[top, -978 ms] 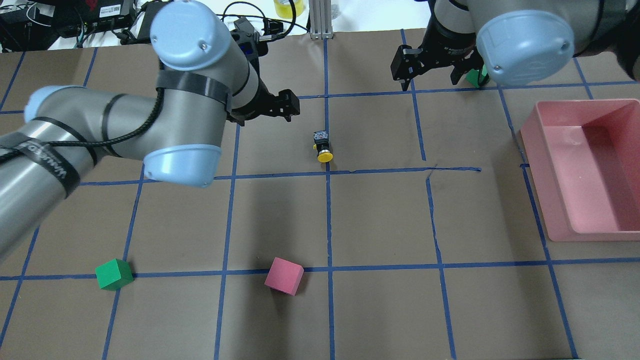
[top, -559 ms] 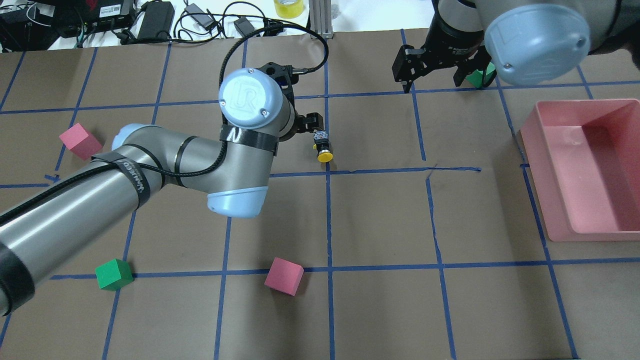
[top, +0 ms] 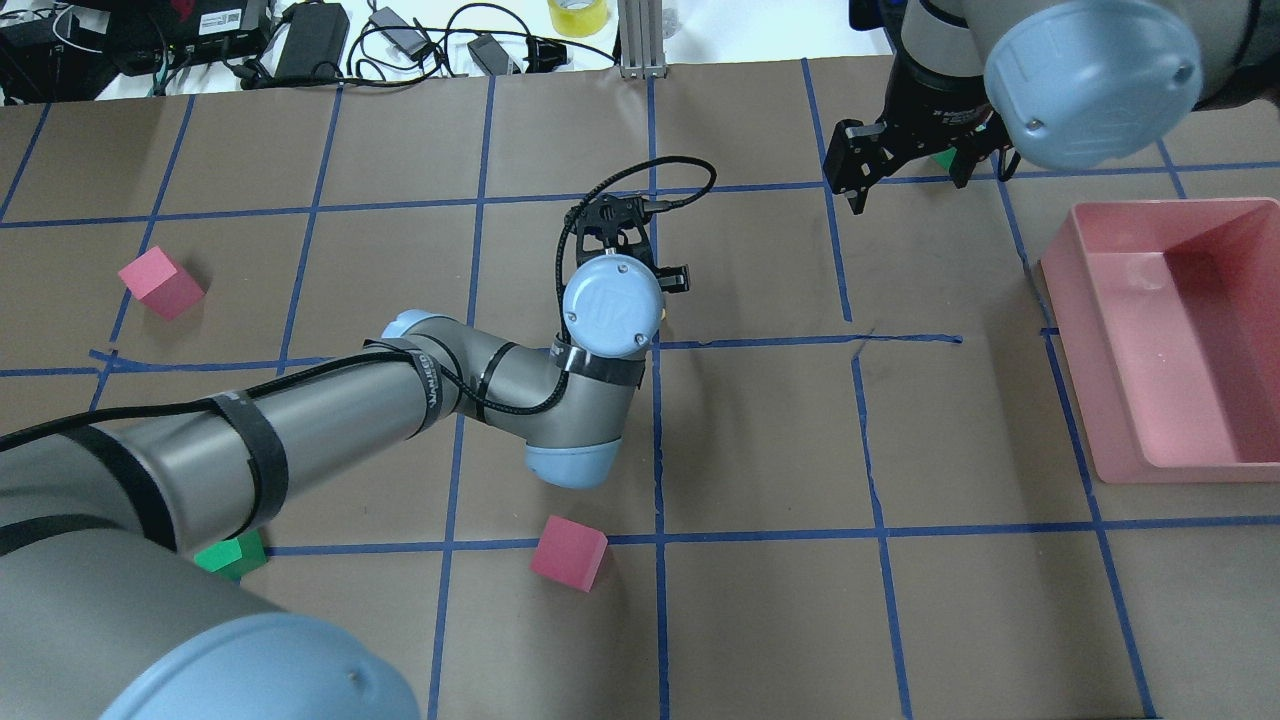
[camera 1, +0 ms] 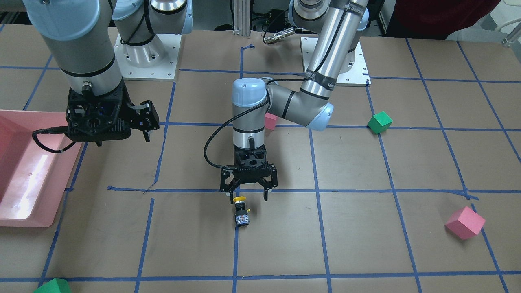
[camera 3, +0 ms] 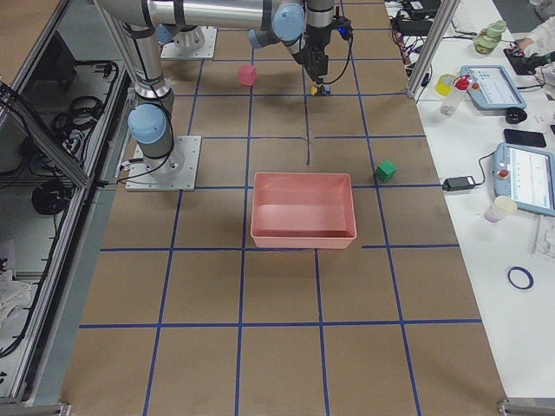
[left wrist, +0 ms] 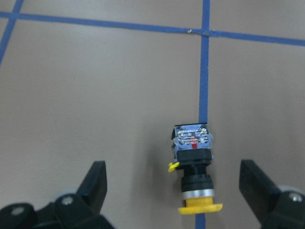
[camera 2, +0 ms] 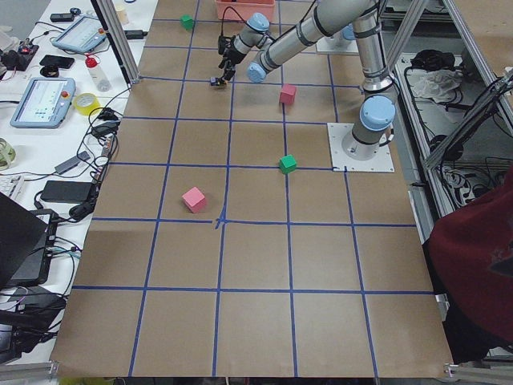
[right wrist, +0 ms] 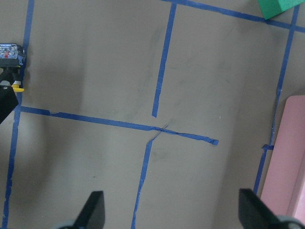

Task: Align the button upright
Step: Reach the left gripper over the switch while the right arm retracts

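Note:
The button [camera 1: 241, 210] lies on its side on a blue tape line, yellow cap toward the robot's base and whitish base block away from it. My left gripper [camera 1: 247, 195] points down at a slant over it, open and empty. In the left wrist view the button [left wrist: 193, 168] lies between the two spread fingers [left wrist: 95, 185], a little right of centre. In the overhead view the left wrist hides the button. My right gripper [top: 906, 178] is open and empty, hovering far off at the table's far right. The button also shows at the right wrist view's left edge [right wrist: 9, 53].
A pink bin [top: 1100, 300] stands at the right edge. Pink cubes [top: 160, 283] [top: 568, 552] and a green cube [top: 232, 553] lie on the left and near side. Another green cube [top: 943, 158] sits behind the right gripper. Cables and gear line the far edge.
My left arm has swung right and its wrist now points down over the button, which has not moved. My right gripper has shifted slightly to the right.

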Motion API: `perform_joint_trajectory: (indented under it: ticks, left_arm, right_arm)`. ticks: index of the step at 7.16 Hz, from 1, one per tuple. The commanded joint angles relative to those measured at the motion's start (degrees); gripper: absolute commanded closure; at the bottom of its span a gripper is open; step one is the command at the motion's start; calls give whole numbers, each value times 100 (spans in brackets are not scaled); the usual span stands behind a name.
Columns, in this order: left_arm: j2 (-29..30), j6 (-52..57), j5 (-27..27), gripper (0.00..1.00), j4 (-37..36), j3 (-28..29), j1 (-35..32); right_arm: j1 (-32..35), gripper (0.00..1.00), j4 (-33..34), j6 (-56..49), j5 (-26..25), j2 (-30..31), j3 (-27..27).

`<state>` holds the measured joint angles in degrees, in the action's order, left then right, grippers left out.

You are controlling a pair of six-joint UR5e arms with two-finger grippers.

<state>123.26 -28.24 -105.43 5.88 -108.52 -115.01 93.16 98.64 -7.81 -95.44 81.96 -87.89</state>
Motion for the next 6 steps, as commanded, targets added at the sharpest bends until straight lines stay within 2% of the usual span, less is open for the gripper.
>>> perform_joint_trajectory:
  ticks: [1,5,6]
  left_arm:
    - [504,-112,-127,0,-734,50,-135]
    - [550,126,126,6,-712,-19,-171]
    - [541,117,145,15,-702,-46,-179]
  right_arm:
    - [-43,0,32,-124,26,4,8]
    - [-43,0,32,-520,70,136,87]
    - [-43,0,23,-633,78,118,79]
